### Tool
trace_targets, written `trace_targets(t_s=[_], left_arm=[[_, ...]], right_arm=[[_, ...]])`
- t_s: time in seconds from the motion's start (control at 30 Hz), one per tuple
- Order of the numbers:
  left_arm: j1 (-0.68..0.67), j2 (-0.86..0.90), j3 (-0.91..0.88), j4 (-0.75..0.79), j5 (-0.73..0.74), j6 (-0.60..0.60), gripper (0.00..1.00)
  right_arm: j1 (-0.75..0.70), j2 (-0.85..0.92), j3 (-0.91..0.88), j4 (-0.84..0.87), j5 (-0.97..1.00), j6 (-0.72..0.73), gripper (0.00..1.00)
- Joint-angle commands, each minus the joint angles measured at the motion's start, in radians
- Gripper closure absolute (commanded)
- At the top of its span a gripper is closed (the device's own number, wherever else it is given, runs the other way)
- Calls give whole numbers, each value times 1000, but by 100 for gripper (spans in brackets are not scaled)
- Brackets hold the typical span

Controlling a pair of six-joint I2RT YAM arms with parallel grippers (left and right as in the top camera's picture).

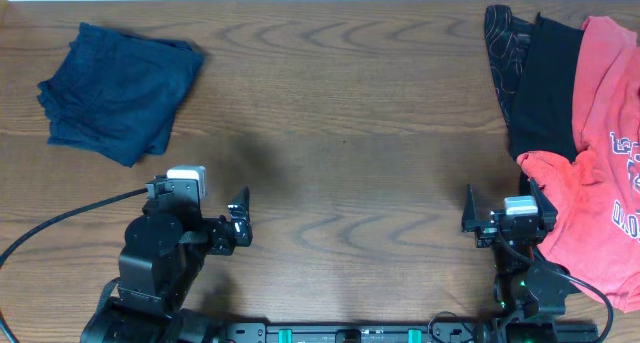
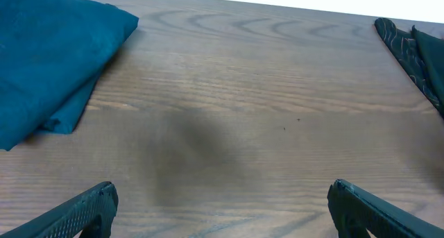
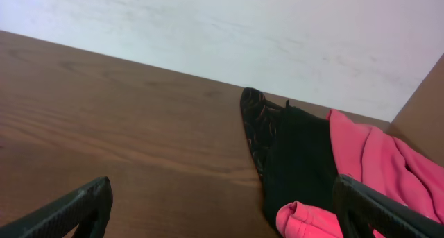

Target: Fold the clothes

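Note:
A folded dark blue garment [image 1: 118, 88] lies at the far left of the table; it also shows in the left wrist view [image 2: 48, 57]. A pile of unfolded clothes lies at the right: a red shirt with lettering [image 1: 598, 153], a black garment [image 1: 546, 88] and a dark patterned one [image 1: 502, 43]. The right wrist view shows the red shirt [image 3: 374, 162], the black garment [image 3: 295, 162] and the patterned one [image 3: 255, 120]. My left gripper [image 1: 243, 218] is open and empty over bare wood [image 2: 222, 210]. My right gripper [image 1: 468, 211] is open and empty just left of the red shirt [image 3: 222, 214].
The wooden table [image 1: 340, 133] runs between the folded garment and the pile. A white wall [image 3: 243, 30] stands behind the far edge. A black cable [image 1: 60, 223] trails from the left arm toward the left edge.

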Motion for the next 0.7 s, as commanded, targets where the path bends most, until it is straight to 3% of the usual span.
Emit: trace_targets(t_s=[0.0, 0.33, 0.47, 0.67], left_arm=[[-3, -2, -6, 2, -16, -5, 2], [-3, -3, -6, 2, -16, -5, 2], [20, -45, -24, -52, -39, 56, 2], [137, -193, -192, -48, -38, 56, 2]], right_arm=[[-7, -7, -1, -5, 10, 16, 1], [-7, -7, -1, -5, 9, 16, 1], [-7, -7, -1, -5, 10, 16, 1], [-7, -7, -1, -5, 10, 16, 1]])
